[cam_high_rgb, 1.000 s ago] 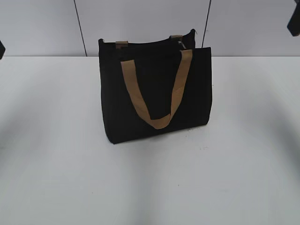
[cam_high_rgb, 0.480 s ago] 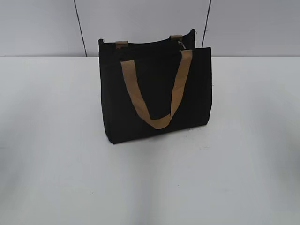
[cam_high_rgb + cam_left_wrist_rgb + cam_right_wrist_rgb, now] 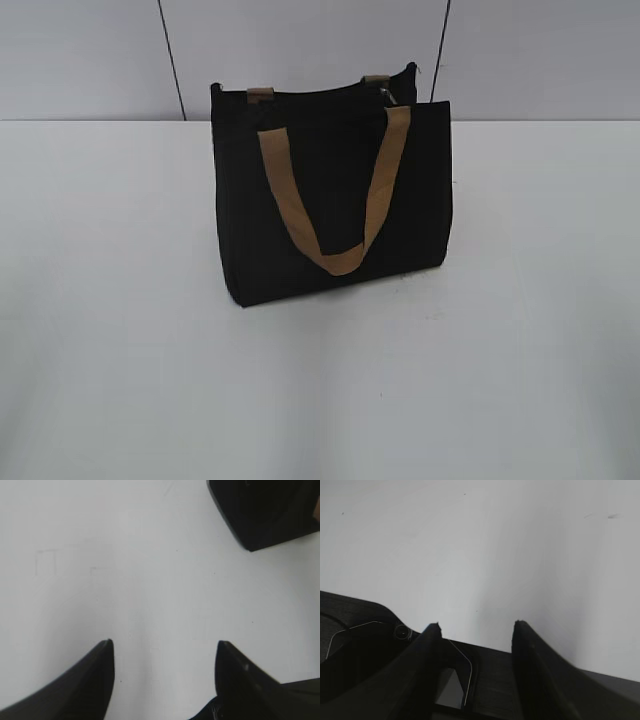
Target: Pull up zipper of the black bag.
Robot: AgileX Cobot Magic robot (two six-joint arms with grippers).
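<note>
— Claws first: does the exterior view show them?

— No, neither one. It shows only the black bag (image 3: 335,195) upright on the desk (image 3: 120,350). The zipper (image 3: 388,94) runs left to right along the top edge, with its small silvery pull toward the right end.

— And the left wrist view?

— The left claw (image 3: 165,652) stands wide and holds nothing. One corner of the bag lies ahead and to the right of it, well apart.

— The right wrist view?

— The right claw (image 3: 477,626) is half open and also empty, above bare desk. No bag there. I think the right arm suits the pull better, but its distance I cannot tell.
</note>
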